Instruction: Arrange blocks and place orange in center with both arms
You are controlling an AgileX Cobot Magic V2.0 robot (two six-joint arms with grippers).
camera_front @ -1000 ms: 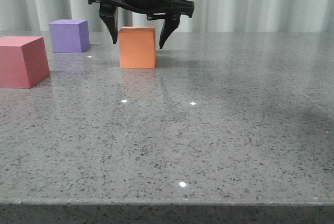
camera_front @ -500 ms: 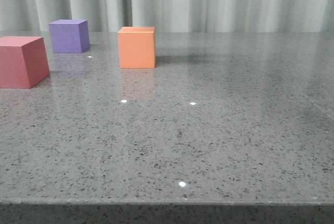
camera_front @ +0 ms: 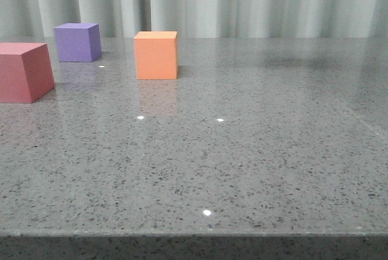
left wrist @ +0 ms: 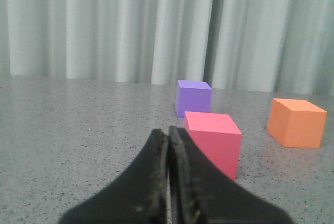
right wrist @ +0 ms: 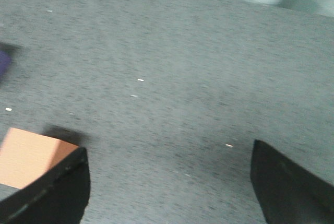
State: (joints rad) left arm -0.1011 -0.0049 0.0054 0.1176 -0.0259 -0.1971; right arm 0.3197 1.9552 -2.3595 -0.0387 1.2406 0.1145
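Note:
The orange cube point(camera_front: 156, 55) stands on the grey table, right of the purple cube point(camera_front: 77, 42) and the pinkish-red cube point(camera_front: 24, 71) at the left edge. No gripper shows in the front view. In the left wrist view my left gripper point(left wrist: 168, 132) is shut and empty, low over the table just short of the pinkish-red cube point(left wrist: 214, 141), with the purple cube point(left wrist: 193, 97) behind it and the orange cube point(left wrist: 296, 122) off to one side. In the right wrist view my right gripper point(right wrist: 169, 169) is open and empty above the table, the orange cube point(right wrist: 31, 156) beside one finger.
The speckled grey table point(camera_front: 254, 139) runs to a front edge near the camera. A pale pleated curtain point(camera_front: 254, 2) hangs behind the table. A soft shadow point(camera_front: 291, 61) lies on the far right of the table.
My right gripper, open around the orange cube a second ago, has risen out of the front view, leaving the cube on the table. The cubes stand as before.

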